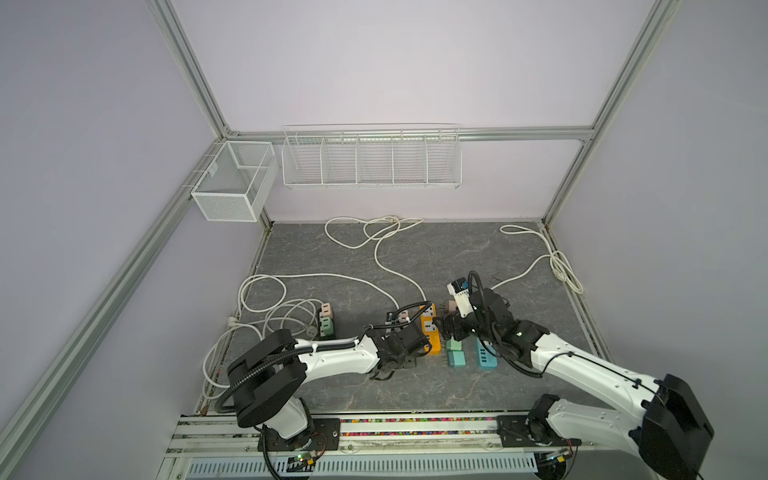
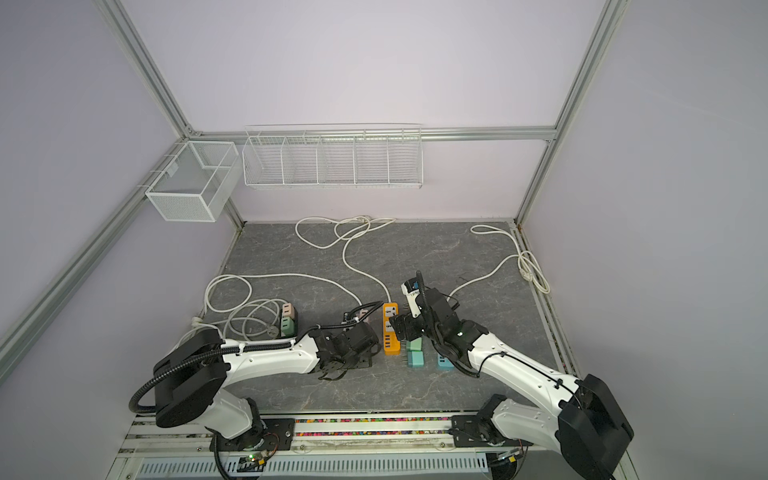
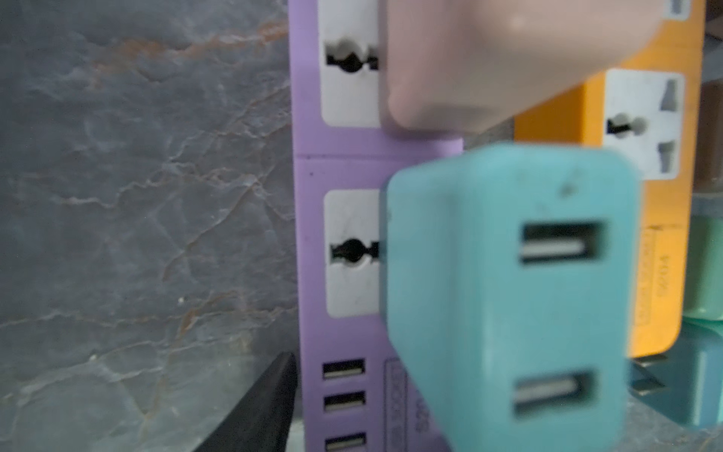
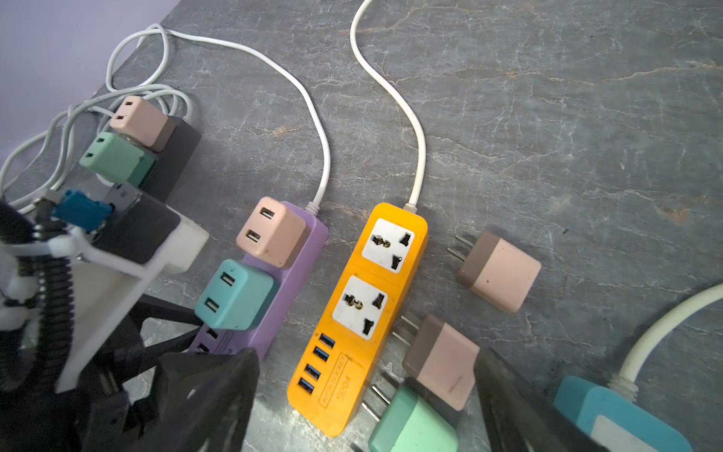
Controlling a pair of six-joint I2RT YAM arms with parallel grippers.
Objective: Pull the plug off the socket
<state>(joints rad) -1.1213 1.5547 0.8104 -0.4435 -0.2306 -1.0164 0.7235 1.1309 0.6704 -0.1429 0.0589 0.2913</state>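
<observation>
Plug point(image 3: 508, 293) in socket point(image 3: 309, 235), beside left tool point(image 1: 390, 368)

Both arms reach low to the middle — right gripper point(image 4: 365, 354) spread wide, left gripper point(image 1: 390, 368) unclear.

Light is even, diffuse, moderately bright, with no single source evident. Shadows on the grey tabletop point(image 1: 415, 257) are soft, and there is no glare. Both top views bow the frame rails point(image 1: 187, 75) toward the edges. In the left wrist view, the teal plug point(image 3: 508, 297) and pink plug point(image 3: 469, 58) sit close and badly out of focus.
</observation>
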